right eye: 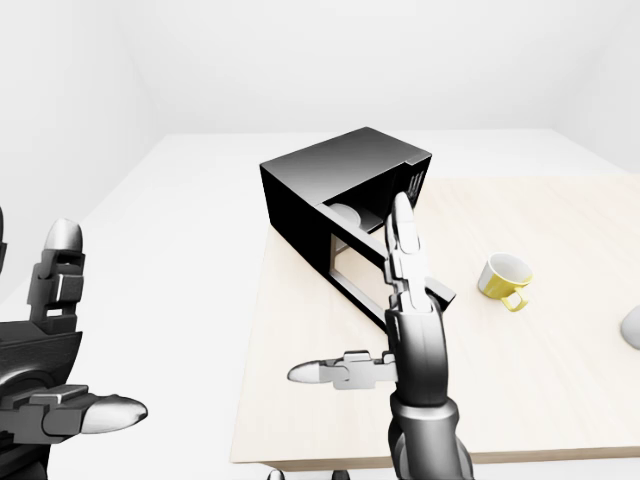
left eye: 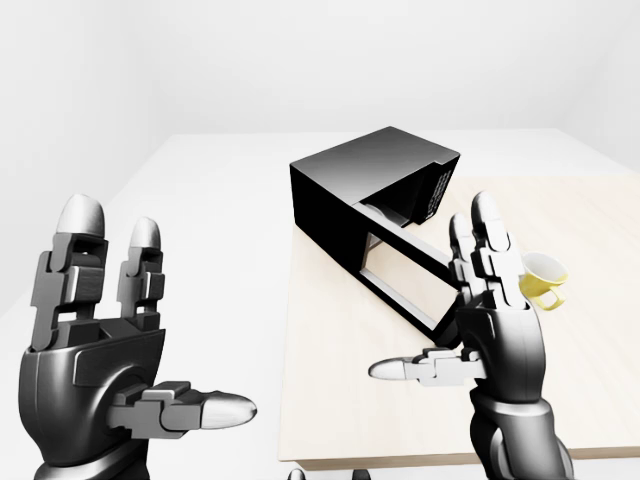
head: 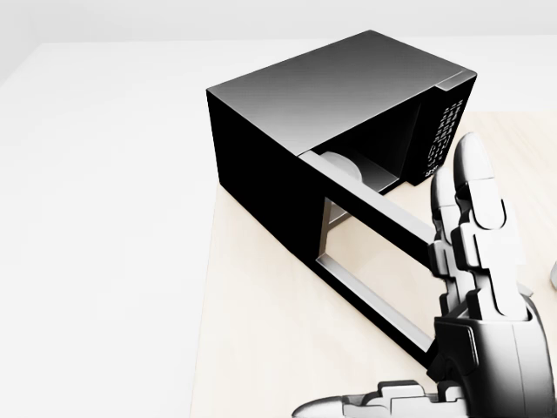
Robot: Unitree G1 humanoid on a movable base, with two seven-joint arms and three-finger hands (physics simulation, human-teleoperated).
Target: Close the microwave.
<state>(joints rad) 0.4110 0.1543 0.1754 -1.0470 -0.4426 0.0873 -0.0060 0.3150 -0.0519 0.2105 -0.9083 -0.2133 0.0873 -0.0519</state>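
Note:
The black microwave point(head: 331, 87) stands on a light wooden table point(left eye: 350, 400). Its door point(head: 365, 252) is swung wide open, hinged at the view's left and reaching toward the bottom right, with a turntable plate point(head: 344, 165) showing inside. My right hand point(left eye: 450, 300) is open with its fingers upright, by the door's free end. I cannot tell whether it touches the door. My left hand point(left eye: 160, 320) is open and empty at the left-eye view's lower left, off the table and far from the microwave.
A yellow mug point(right eye: 505, 280) stands on the table to the right of the door. A grey object point(right eye: 632, 325) shows at the right-eye view's right edge. The table's near edge point(right eye: 400, 455) runs along the bottom, with white floor to the left.

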